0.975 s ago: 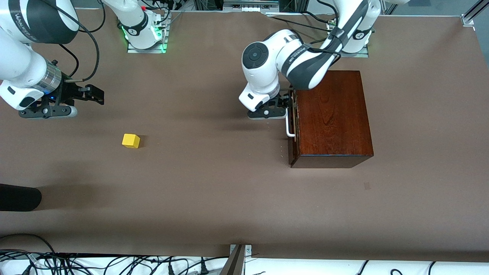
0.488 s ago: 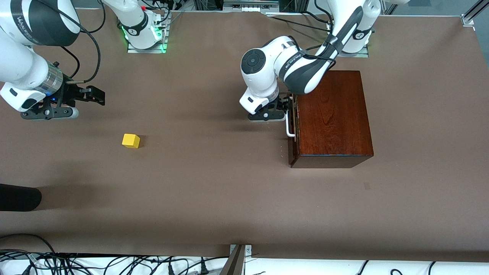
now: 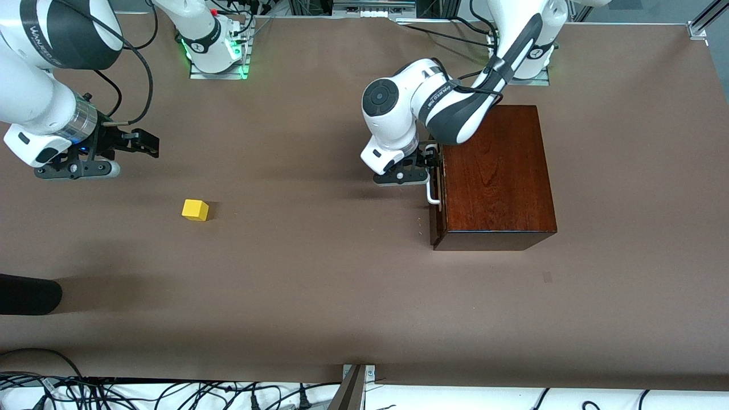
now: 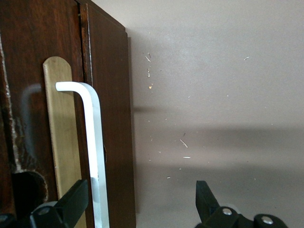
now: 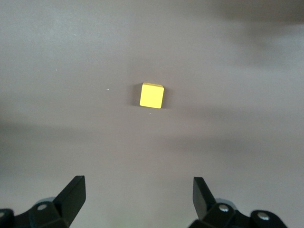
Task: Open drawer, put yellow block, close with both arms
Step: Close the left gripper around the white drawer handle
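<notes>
Resting flat: yellow block (image 3: 195,209) | small bright cube | sharp edges

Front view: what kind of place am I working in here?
Probably a robotics lab bench: two arms bolted to a brown-covered table, aluminium framing at the corner, and loose cables along the edge nearest the camera.

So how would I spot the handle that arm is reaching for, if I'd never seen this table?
Find the glossy dark wooden box on the brown table, toward the left arm's end. On its face toward the yellow block runs a thin white U-shaped handle, with the left gripper right at it, jaws open. It is the box's only white part.
</notes>
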Controlling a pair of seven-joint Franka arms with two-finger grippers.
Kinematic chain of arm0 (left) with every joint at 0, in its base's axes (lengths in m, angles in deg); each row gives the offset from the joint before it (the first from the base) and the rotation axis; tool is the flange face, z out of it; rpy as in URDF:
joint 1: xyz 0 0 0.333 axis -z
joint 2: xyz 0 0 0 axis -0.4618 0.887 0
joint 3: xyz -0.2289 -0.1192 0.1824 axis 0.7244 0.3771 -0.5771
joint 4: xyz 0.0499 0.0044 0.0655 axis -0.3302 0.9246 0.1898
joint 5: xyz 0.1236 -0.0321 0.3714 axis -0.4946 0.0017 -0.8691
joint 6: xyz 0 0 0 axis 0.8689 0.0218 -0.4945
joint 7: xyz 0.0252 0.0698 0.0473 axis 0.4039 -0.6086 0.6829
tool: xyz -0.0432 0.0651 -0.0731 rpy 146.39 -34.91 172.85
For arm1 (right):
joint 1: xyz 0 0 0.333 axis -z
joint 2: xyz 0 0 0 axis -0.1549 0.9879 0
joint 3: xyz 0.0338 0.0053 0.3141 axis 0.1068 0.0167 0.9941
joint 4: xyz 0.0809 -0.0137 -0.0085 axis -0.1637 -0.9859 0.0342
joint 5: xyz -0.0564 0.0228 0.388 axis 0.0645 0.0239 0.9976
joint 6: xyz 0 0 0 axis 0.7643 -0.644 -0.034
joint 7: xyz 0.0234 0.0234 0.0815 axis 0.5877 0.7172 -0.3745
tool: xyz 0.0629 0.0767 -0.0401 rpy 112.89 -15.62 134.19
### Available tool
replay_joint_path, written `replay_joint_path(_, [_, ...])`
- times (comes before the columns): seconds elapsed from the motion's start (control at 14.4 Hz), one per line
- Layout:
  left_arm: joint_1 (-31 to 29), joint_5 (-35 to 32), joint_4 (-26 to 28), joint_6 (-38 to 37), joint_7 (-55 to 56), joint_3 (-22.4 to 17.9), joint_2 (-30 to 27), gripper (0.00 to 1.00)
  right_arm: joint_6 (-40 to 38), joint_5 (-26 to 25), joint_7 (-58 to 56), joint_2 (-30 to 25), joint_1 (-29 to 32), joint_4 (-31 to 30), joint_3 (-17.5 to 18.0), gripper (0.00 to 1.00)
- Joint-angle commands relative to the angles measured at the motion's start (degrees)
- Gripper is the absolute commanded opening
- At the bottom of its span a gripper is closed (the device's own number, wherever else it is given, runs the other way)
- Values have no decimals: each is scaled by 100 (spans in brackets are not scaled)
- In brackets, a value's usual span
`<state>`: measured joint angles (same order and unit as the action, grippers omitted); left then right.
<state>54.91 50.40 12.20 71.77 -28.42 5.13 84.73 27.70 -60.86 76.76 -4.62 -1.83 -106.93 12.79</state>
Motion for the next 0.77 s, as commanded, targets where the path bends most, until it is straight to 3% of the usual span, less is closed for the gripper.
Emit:
replay_joint_path(0.0, [-8,-219,39,87,100,7,52,100,19,-77,101,-27,-16,5,20,100])
replay_joint_path(0.7, [-8,-386,39,315,399,-11,210,100,-42,-85,57,-27,-16,-12,2,100])
